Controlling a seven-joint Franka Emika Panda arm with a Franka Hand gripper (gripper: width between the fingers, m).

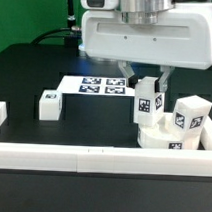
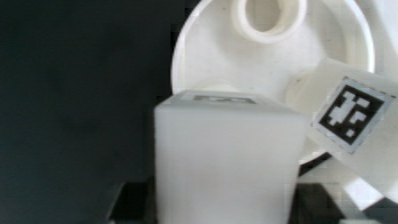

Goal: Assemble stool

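**Leg in the gripper, seat at its lower end**

The gripper [image 1: 146, 94] has its jaws at a middling width, pressed against two opposite sides of a leg [image 1: 146, 104], so I judge the leg to be held. It stands upright, its long axis vertical. The seat [image 1: 153, 138] lies at the leg's lower end, which overlaps the seat's left part in the exterior view; whether they touch I cannot tell. A second leg [image 1: 190, 114] sits tilted on the seat. In the wrist view an open recess [image 2: 267, 15] shows beyond the held leg, but the next move may instead turn the leg where it is. The third leg [image 1: 49, 106] lies well apart, near the marker board [image 1: 95, 87]
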